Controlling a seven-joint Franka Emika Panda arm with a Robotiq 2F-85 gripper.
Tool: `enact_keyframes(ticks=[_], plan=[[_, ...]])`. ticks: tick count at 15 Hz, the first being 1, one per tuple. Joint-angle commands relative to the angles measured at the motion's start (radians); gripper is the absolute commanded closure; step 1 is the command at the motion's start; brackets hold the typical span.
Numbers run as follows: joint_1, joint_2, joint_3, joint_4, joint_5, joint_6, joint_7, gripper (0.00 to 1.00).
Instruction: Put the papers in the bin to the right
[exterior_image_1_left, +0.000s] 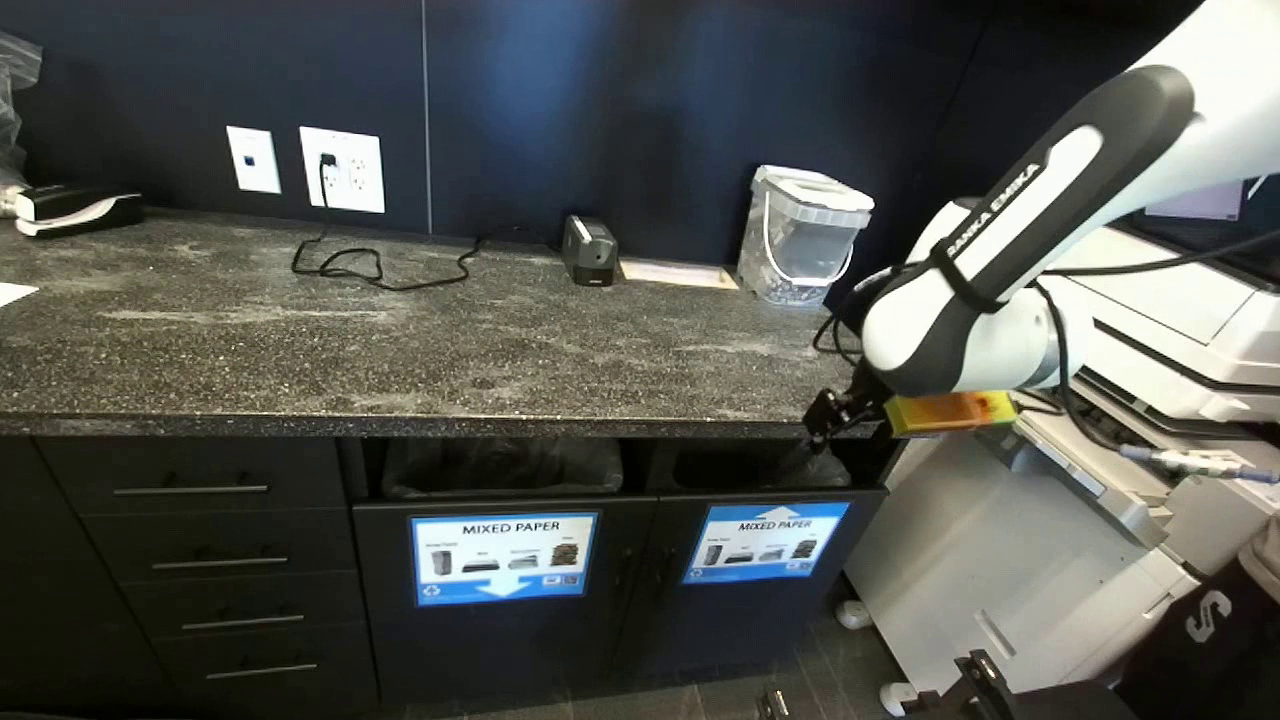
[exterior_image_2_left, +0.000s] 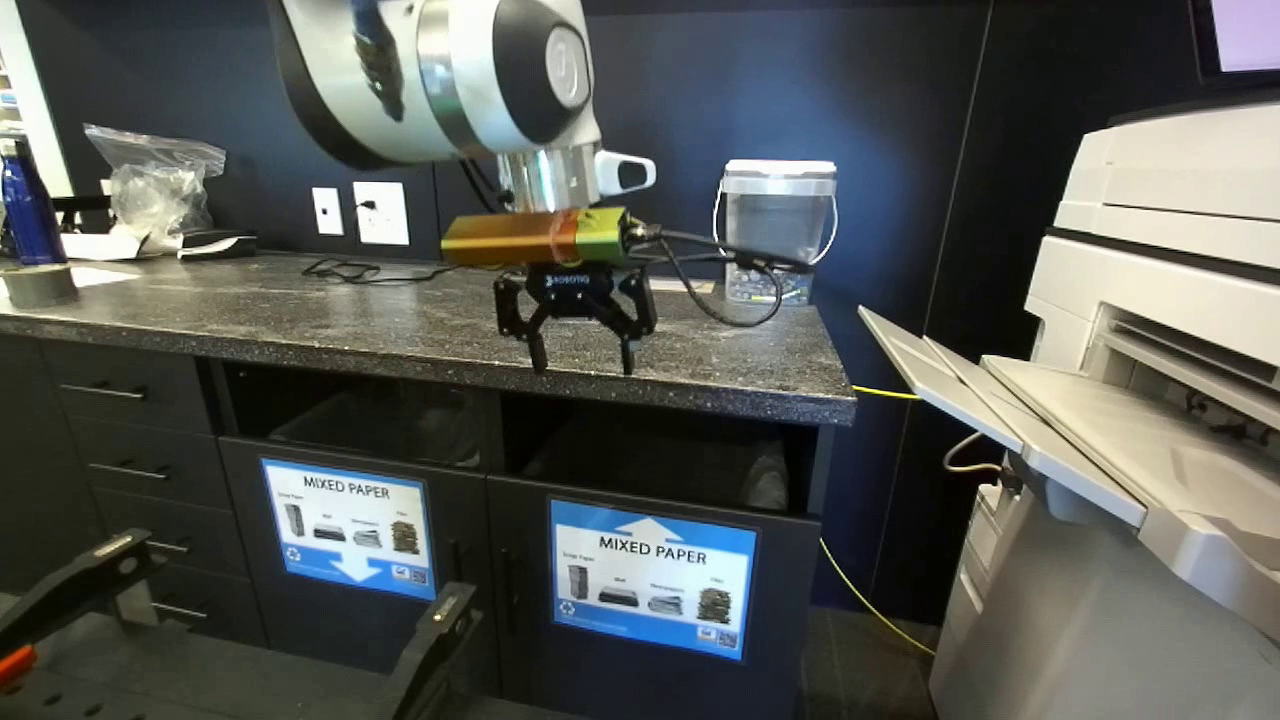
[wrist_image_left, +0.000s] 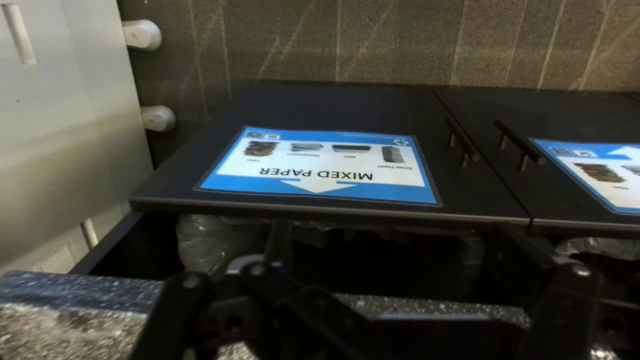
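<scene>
A dark speckled worktop (exterior_image_1_left: 450, 350) stretches across both exterior views, with a pale copier (exterior_image_2_left: 1140, 270) beyond its right end. A white robot arm (exterior_image_1_left: 1010, 230) reaches down from above. The bin (exterior_image_2_left: 650, 468) sits below the worktop's front edge, beside the front right corner; its inside is dark, so whether papers lie there I cannot tell. A clear lidded pail (exterior_image_2_left: 780, 235) stands near the back right corner. The black gripper (exterior_image_2_left: 583, 355) hangs at the front edge close to the bin, fingers spread wide apart. A small black device (exterior_image_1_left: 590, 252) sits by the back edge, left of the pail.
</scene>
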Motion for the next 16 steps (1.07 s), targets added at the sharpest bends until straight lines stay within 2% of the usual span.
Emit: enact_keyframes(ticks=[1, 4, 7, 12, 16], plan=[[0.039, -0.256, -0.065, -0.032, -0.173, -0.270, 0.120, 0.00], [-0.026, -0.441, 0.030, -0.029, -0.209, -0.524, 0.134, 0.00], [-0.036, -0.620, 0.100, -0.038, -0.093, -0.748, 0.114, 0.00], [0.022, -0.886, 0.200, -0.026, 0.146, -1.061, 0.133, 0.00], [0.059, -1.021, 0.269, 0.001, 0.268, -1.197, 0.171, 0.00]])
